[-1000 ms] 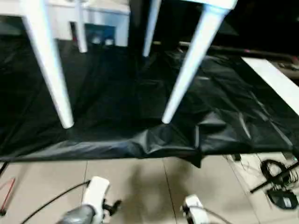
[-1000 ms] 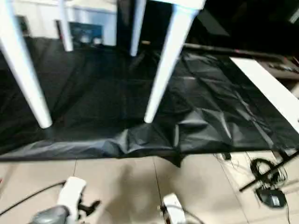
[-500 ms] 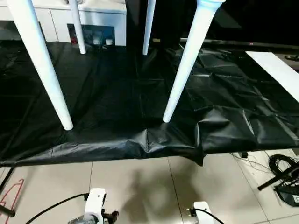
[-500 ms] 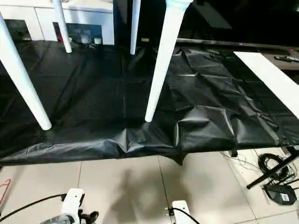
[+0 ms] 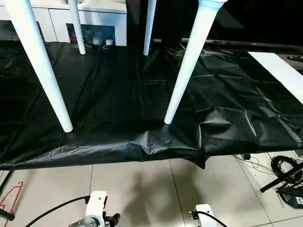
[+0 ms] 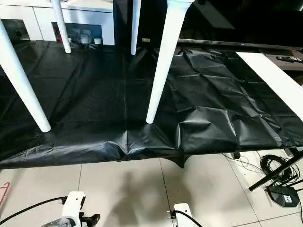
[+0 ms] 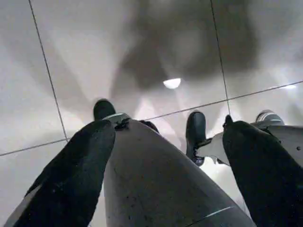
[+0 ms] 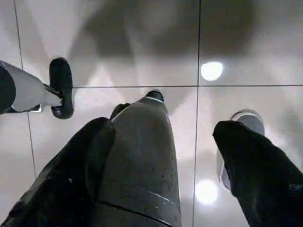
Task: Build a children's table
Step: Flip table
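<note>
The white children's table stands upright on a black sheet (image 5: 118, 99), its top above the picture. Two near legs (image 5: 45, 71) (image 5: 189, 61) and two far legs (image 5: 76, 26) (image 5: 149, 26) rest on the sheet. My arms hang low at the picture's bottom edge, well short of the table. In the wrist views, my left gripper (image 7: 168, 137) and right gripper (image 8: 163, 130) point down at the tiled floor. Both are open, black fingers (image 7: 75, 175) (image 8: 246, 170) spread wide, with a grey rounded part of my own body behind each gap.
A white cabinet (image 5: 99, 19) stands behind the sheet. A white board (image 5: 279, 71) lies on the sheet's right side. Black cables and a stand (image 5: 286, 172) sit on the tiles at right, and a red wire shape (image 5: 9, 201) at left.
The head camera has shifted a little and steadied, so my arms sit lower in the picture. The table and sheet have not moved.
</note>
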You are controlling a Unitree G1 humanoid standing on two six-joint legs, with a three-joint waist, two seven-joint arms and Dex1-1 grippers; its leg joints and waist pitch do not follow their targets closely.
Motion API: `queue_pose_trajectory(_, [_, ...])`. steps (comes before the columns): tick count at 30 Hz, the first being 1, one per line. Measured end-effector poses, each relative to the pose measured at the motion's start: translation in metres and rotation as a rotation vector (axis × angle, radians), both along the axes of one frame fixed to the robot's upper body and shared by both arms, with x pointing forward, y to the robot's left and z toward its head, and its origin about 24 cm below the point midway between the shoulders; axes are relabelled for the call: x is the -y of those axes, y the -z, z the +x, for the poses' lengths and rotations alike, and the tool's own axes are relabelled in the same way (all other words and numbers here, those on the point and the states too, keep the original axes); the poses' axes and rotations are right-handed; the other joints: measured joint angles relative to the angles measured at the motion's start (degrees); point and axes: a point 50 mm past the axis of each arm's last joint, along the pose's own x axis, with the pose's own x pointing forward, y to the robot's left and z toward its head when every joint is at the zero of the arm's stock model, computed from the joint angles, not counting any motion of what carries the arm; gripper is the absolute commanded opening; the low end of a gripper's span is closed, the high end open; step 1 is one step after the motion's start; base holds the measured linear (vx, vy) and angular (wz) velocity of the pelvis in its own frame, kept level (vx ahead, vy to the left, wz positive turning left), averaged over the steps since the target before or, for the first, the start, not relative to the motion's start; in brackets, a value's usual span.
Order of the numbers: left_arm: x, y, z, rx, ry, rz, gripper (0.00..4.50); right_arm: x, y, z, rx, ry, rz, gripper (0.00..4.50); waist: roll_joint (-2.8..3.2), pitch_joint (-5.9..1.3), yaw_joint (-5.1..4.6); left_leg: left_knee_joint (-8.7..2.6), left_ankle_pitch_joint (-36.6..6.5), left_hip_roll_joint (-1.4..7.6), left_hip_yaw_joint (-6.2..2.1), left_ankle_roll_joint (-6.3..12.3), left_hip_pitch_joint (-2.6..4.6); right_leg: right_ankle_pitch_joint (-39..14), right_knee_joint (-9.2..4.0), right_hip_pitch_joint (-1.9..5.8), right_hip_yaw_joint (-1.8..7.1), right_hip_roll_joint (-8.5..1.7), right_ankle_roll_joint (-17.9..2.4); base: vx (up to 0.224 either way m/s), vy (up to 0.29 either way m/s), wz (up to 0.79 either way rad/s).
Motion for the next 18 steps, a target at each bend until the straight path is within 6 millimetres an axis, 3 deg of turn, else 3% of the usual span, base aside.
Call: queue_pose_trajectory(18, [0.0001,0.0,0.0001,0.001,0.0,0.0,4.11,0.0,0.0,0.0001,0.0,0.0,-0.001,3.77,0.01,0.03,-0.01,-0.28,0.0,0.0,0.07,0.0,-0.01,0.0,-0.24,-0.05,0.0,0.0,0.0,0.0,0.0,0.0])
